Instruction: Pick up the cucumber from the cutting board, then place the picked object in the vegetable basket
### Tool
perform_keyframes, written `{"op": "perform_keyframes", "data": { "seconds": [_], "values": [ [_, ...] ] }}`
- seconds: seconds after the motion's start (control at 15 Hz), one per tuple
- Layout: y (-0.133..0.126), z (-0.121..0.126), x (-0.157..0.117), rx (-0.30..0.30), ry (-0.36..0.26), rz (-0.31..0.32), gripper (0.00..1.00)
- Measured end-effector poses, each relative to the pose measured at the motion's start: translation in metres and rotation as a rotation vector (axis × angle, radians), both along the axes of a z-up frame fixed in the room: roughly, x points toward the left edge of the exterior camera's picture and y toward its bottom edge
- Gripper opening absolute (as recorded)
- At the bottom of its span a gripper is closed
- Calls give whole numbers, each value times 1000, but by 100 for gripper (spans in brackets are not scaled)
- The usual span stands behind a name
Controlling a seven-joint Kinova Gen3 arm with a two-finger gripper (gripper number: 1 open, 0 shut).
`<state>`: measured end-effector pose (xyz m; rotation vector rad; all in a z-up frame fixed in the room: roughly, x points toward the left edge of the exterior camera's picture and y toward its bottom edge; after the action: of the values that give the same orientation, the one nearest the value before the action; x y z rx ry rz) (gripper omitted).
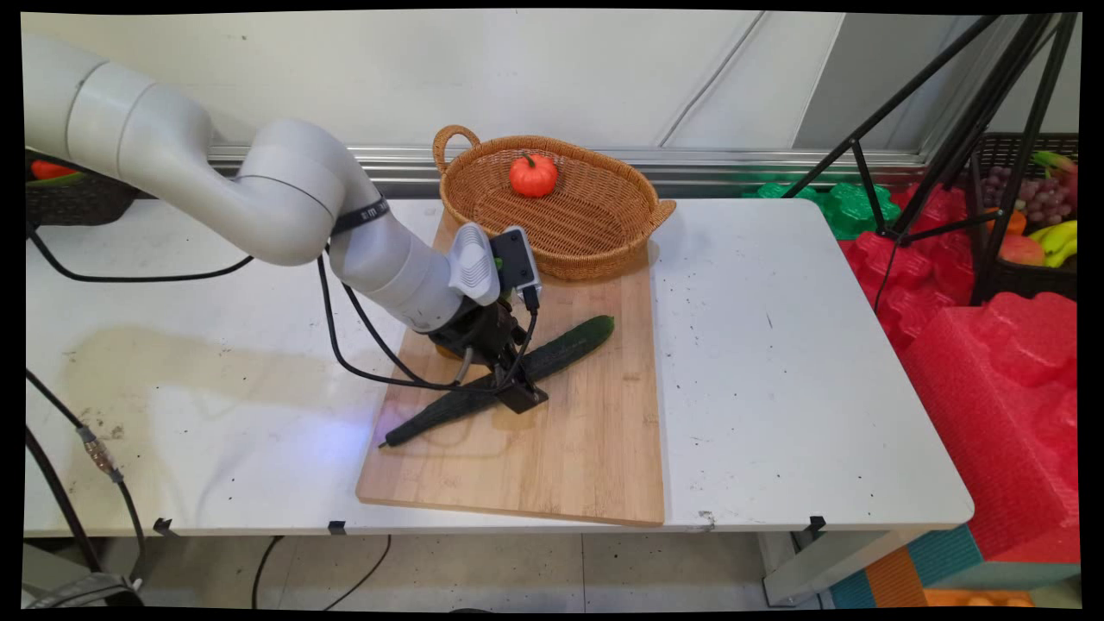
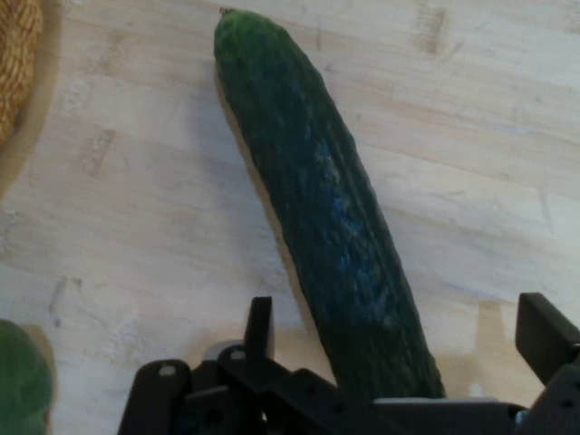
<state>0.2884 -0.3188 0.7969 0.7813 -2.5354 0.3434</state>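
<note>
The smooth white tubular arm (image 1: 285, 203) has rounded joints and a thin dark band near its wrist. A ribbed grey module and a small black box sit above the black two-finger gripper (image 1: 509, 384). Black cables (image 1: 362, 336) loop from the wrist

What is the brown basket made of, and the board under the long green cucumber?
The oval brown basket looks like woven wicker or rattan: its ribbed strands and looped handle show. The flat rectangular board seems to be pale, matte wood, with grain lines and joined strips. The long dark green cucumber has bumpy, slightly glossy skin; real or plastic, I cannot tell.
</note>
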Motion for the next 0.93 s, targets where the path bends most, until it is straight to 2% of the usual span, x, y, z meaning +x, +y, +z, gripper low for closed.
{"op": "perform_keyframes", "data": {
  "seconds": [0.13, 0.2, 0.6, 0.93],
  "values": [
    [0, -2, -1, 5, 1, 9, 100],
    [0, -3, -1, 6, 1, 13, 0],
    [6, -2, 1, 6, -4, 36, 0],
    [16, 14, 2, -6, 12, 47, 0]
  ]
}}
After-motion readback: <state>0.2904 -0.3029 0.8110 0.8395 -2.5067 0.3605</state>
